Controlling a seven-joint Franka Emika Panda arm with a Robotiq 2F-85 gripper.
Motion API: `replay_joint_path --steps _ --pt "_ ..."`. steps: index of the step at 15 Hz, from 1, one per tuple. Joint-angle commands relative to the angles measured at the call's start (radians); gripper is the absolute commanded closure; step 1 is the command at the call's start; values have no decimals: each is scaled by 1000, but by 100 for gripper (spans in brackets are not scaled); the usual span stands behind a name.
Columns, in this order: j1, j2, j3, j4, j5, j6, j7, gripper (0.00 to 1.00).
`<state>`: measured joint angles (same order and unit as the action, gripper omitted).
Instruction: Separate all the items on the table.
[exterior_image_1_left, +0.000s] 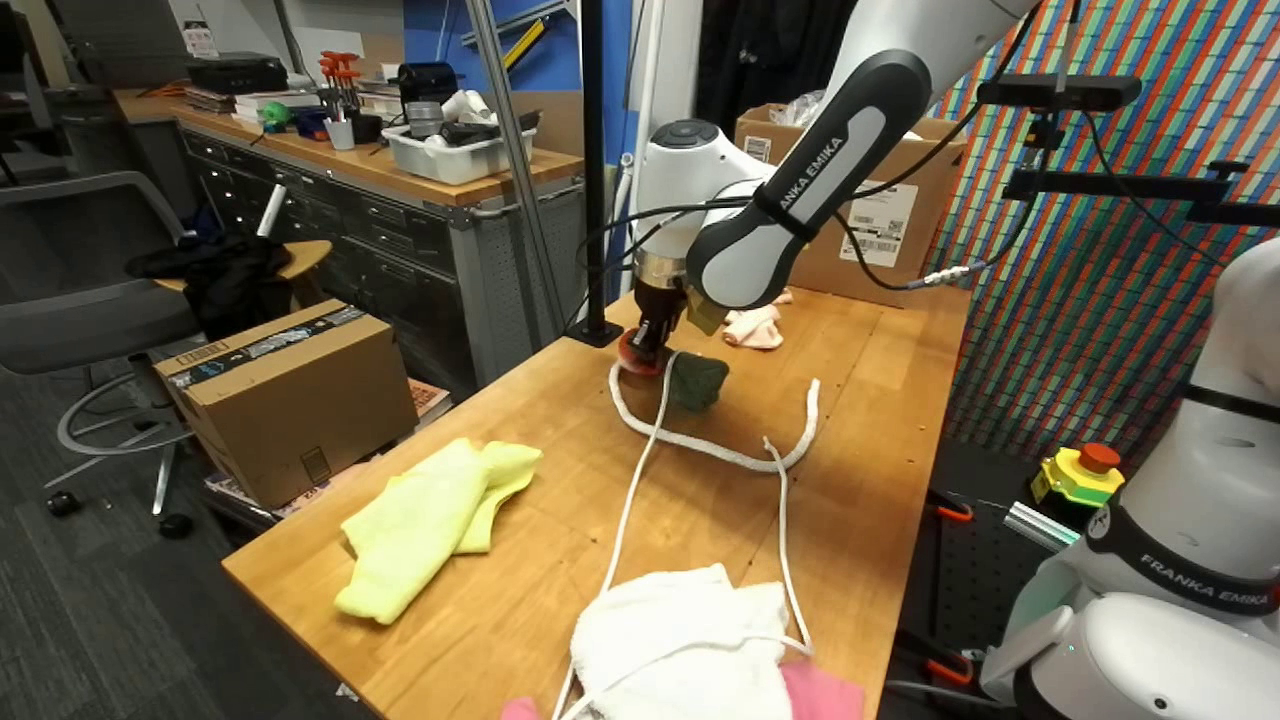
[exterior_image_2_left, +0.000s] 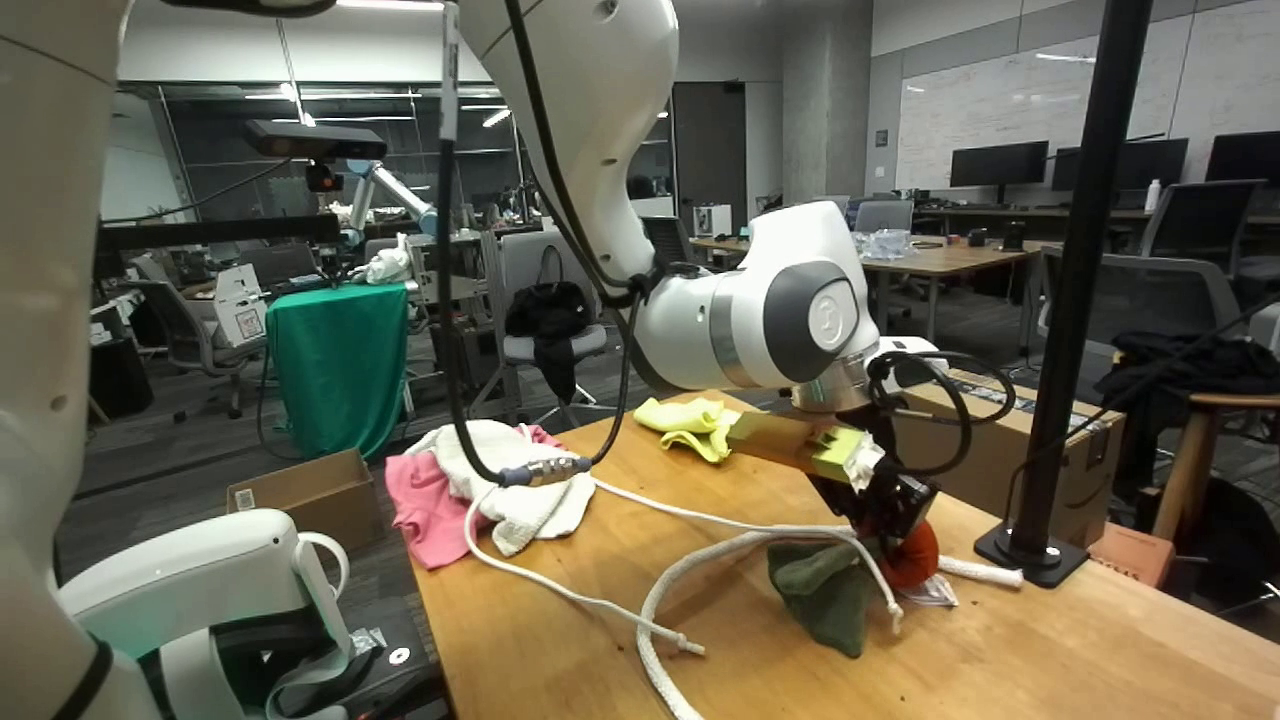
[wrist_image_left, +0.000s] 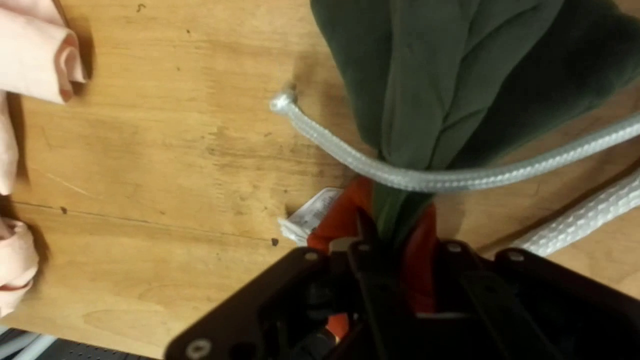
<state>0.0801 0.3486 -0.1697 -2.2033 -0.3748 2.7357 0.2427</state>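
black hinged claw (wrist_image_left: 401, 240) clamps a red plush (wrist_image_left: 347, 211) with veined green leaves (wrist_image_left: 434, 90), braided white cord (wrist_image_left: 435, 181) curving across.

Got gripper (exterior_image_1_left: 650, 346) low at red item (exterior_image_1_left: 630, 358), just beside dark green fabric (exterior_image_1_left: 697, 382). See thin white cord (exterior_image_1_left: 784, 525) across thick white rope (exterior_image_1_left: 700, 443) and white towel (exterior_image_1_left: 680, 610), pink cloth (exterior_image_1_left: 825, 693) partly underneath, yellow cloth (exterior_image_1_left: 430, 530) apart on table (exterior_image_1_left: 850, 560).
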Motion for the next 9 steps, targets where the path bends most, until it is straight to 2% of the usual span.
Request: replay_joint_path --steps 1,4,9 --pt "22 -62 -50 -6 -36 43 59 93" --pt "37 -113 -96 -6 -98 59 115 93" --pt "53 -204 -182 -4 -312 53 291 93"
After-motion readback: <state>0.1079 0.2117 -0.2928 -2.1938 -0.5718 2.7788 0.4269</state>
